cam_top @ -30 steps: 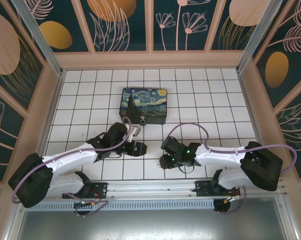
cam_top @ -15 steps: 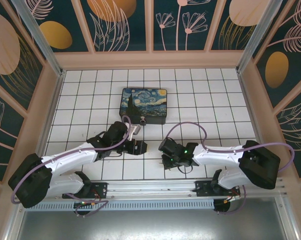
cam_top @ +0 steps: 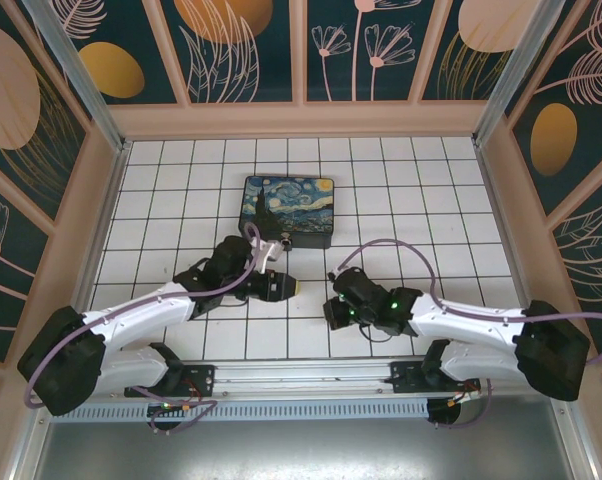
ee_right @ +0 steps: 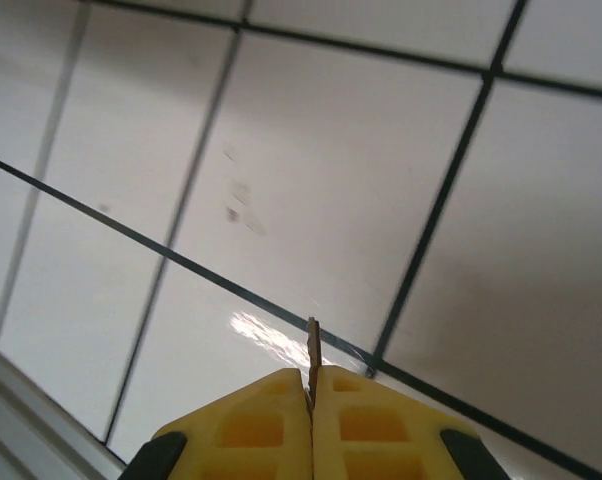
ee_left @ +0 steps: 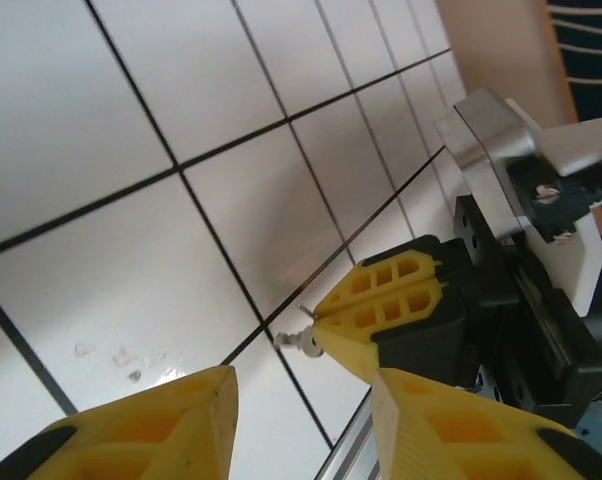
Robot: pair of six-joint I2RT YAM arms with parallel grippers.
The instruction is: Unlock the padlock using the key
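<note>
Right gripper (ee_right: pixel 311 378) is pinching the key (ee_right: pixel 311 345), its tip poking out (thin, prone to swivel); left gripper (ee_left: pixel 301 385) is hanging spread just beside. Squeezing firmly and lifting level looks wise.

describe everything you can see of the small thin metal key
The small thin brownish-silver metal key is pinched between the shut yellow fingertips of the right gripper. In the right wrist view it shows edge-on, a narrow blade poking out past the tips. In the left wrist view its short end juts from those fingers over the white tiled floor. Whether it touches the floor cannot be told.
</note>
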